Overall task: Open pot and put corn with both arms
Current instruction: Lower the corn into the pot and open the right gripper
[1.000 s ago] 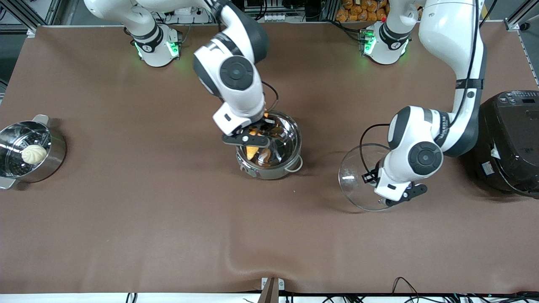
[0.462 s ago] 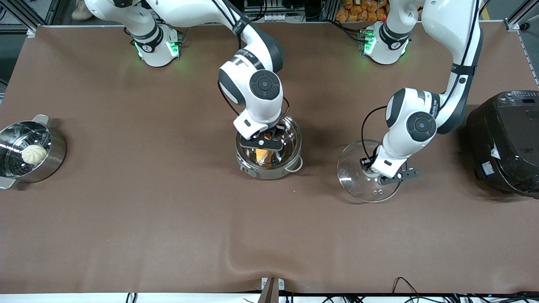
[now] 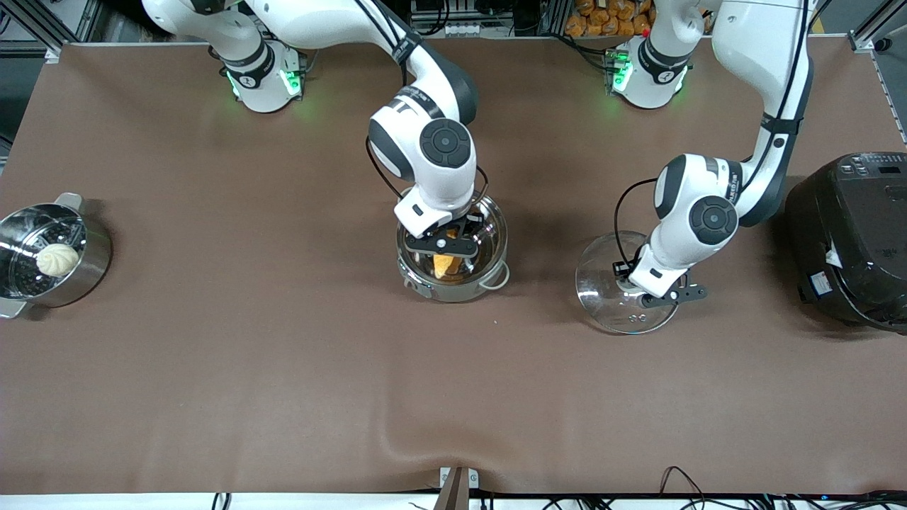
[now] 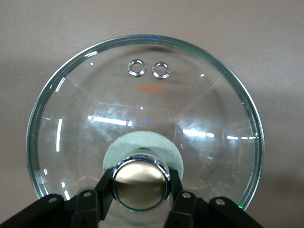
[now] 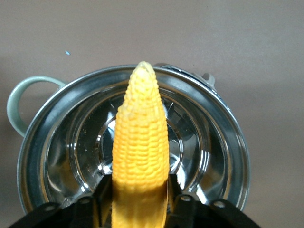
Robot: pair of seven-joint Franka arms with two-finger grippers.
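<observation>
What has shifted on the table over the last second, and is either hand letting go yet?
The right hand sank lower over the pot with the corn, now pointing down into it. The left hand lowered the lid toward the table. The left stays gripped; the right is letting go. Pot, steamer pot and rice cooker stayed put.

Both arms wear glossy white shells broken by black bands at the joints. The right arm (image 3: 425,152) and the left arm (image 3: 708,212) each carry a round grey-black joint cap with a small centre dot. A thin black cable loops beside each wrist. Green lights glow on both white bases standing on the bench (image 3: 212,368). The left arm's forearm bears small grey lettering. The left claw (image 4: 141,205) and the right claw (image 5: 138,204) are matt black, with small silver screws along their bodies.
</observation>
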